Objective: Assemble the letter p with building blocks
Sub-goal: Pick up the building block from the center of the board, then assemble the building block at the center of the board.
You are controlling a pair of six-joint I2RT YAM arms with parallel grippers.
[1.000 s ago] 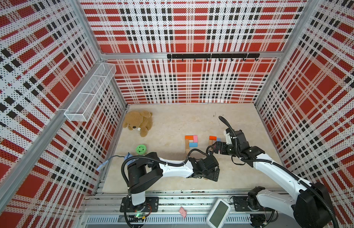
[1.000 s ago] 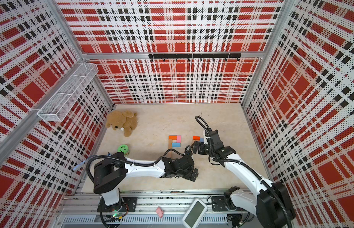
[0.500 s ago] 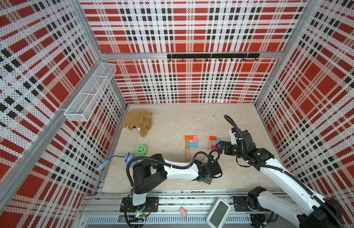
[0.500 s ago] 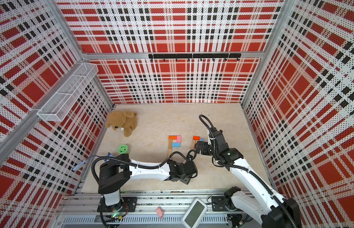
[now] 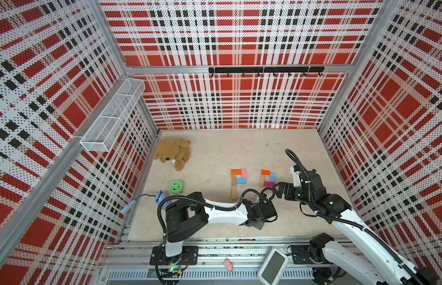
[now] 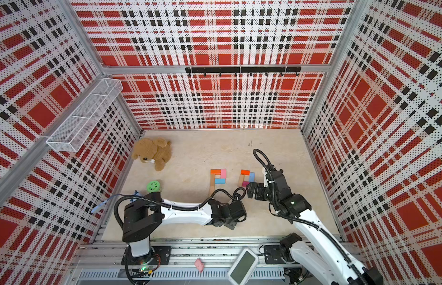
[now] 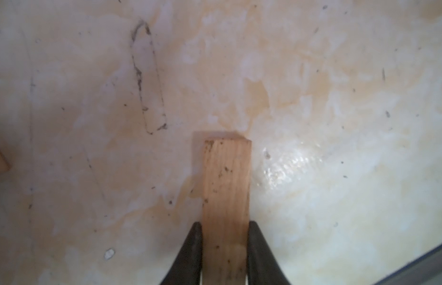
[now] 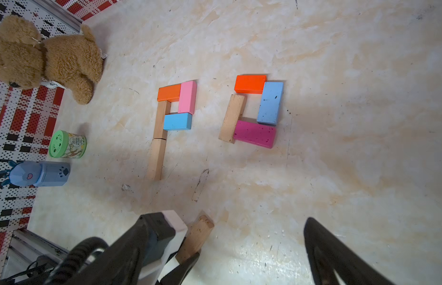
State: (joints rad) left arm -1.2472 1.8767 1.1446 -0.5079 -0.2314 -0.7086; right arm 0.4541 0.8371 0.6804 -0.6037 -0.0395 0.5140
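Note:
Five building blocks form a figure: orange (image 8: pixel 168 92), pink (image 8: pixel 188 97), light blue (image 8: pixel 177 121) and two tan ones end to end (image 8: pixel 157 160). Beside it four more make a ring: orange (image 8: pixel 250 84), blue (image 8: pixel 270 102), magenta (image 8: pixel 254 134), tan (image 8: pixel 232 118). In both top views the groups lie mid-floor (image 5: pixel 239 177) (image 6: pixel 247 177). My left gripper (image 7: pixel 225 224) is shut on a tan block (image 7: pixel 226 182) lying low over the floor nearer the front, its fingers pressing both long sides. My right gripper (image 5: pixel 278 190) stands open just off the magenta block, holding nothing.
A brown teddy bear (image 5: pixel 174 153) lies at the back left, with a green cylinder toy (image 5: pixel 176 186) and a blue bottle-shaped toy (image 8: pixel 40 173) along the left wall. A wire basket (image 5: pixel 114 116) hangs on that wall. The metal front rail (image 5: pixel 215 243) borders the floor.
My left gripper's jaws have closed onto the tan block; the wrist turned and shifted a little. My right gripper has drawn slightly back from the ring of blocks, still open.

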